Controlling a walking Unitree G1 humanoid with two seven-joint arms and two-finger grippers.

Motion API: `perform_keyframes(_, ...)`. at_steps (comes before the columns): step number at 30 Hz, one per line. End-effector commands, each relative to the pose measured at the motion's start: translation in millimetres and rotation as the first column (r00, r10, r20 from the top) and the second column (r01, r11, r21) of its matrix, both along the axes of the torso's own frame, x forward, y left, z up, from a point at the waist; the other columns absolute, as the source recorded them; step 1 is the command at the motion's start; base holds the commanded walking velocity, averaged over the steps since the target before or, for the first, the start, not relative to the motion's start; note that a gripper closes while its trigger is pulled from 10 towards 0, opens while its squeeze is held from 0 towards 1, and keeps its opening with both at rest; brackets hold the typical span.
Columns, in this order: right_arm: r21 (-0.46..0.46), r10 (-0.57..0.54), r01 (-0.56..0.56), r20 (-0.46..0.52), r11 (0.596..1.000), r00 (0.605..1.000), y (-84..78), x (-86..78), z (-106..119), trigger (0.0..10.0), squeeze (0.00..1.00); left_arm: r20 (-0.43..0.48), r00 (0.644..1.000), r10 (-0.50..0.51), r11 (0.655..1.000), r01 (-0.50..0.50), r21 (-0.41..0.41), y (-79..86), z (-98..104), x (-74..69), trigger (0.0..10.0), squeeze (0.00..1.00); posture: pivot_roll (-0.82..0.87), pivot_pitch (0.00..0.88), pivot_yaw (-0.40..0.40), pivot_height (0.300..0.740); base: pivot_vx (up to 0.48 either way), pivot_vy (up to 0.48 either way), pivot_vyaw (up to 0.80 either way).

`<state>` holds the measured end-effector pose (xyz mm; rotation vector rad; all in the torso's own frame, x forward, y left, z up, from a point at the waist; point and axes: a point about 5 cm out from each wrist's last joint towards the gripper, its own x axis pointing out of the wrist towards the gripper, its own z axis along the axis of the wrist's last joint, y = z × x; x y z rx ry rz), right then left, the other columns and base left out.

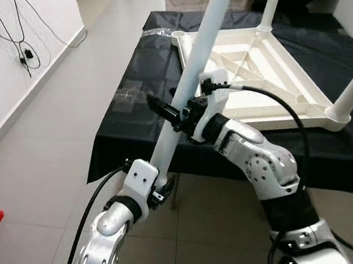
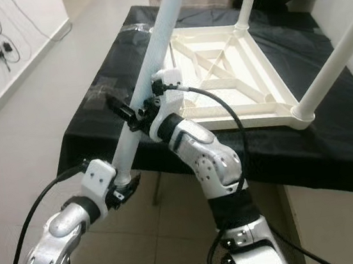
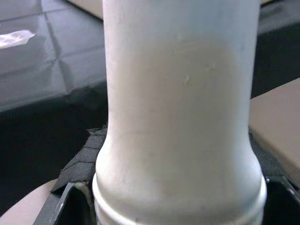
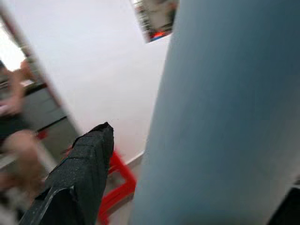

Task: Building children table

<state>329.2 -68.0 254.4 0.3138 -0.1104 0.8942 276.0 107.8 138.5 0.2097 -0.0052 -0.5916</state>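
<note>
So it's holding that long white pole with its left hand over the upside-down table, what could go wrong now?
The table leg is long and tilted, held low by the left gripper, with the right gripper open around it mid-shaft. If the left grip slips, it could swing into the two fitted legs or knock the tabletop. The tabletop sits near the edge of the black-covered table, so a hard push at the empty corner socket might slide it off.

Upturned tabletop (image 1: 247, 78) lies on the cloth (image 1: 128, 106); loose leg (image 1: 202, 48) slants before it
</note>
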Motion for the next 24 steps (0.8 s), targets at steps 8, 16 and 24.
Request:
perform_keyframes(8, -0.065, 0.290, -0.290, -0.015, 0.955, 0.957, 3.2, -18.8, -9.5, 10.0, 0.00, -0.089, 0.990, -0.111, 0.990, 0.103, -0.093, -6.1, -2.5, -26.8, 10.0, 0.00, 0.08, 0.114, -0.051, 0.740, 0.000, 0.000, 0.00)
perform_keyframes(16, -0.120, 0.377, -0.379, -0.035, 0.918, 0.925, 6.1, -28.6, -22.0, 10.0, 0.00, -0.183, 0.945, -0.270, 0.958, 0.244, -0.151, -21.5, -11.1, -53.9, 10.0, 0.00, 0.07, 0.093, -0.046, 0.740, 0.000, 0.000, 0.00)
perform_keyframes(24, -0.132, 0.422, -0.427, -0.063, 0.895, 0.904, 5.4, -31.6, -25.7, 4.8, 0.00, -0.212, 0.934, -0.289, 0.952, 0.258, -0.162, -23.0, -12.1, -61.6, 10.0, 0.00, 0.07, 0.086, -0.047, 0.740, 0.000, 0.000, 0.00)
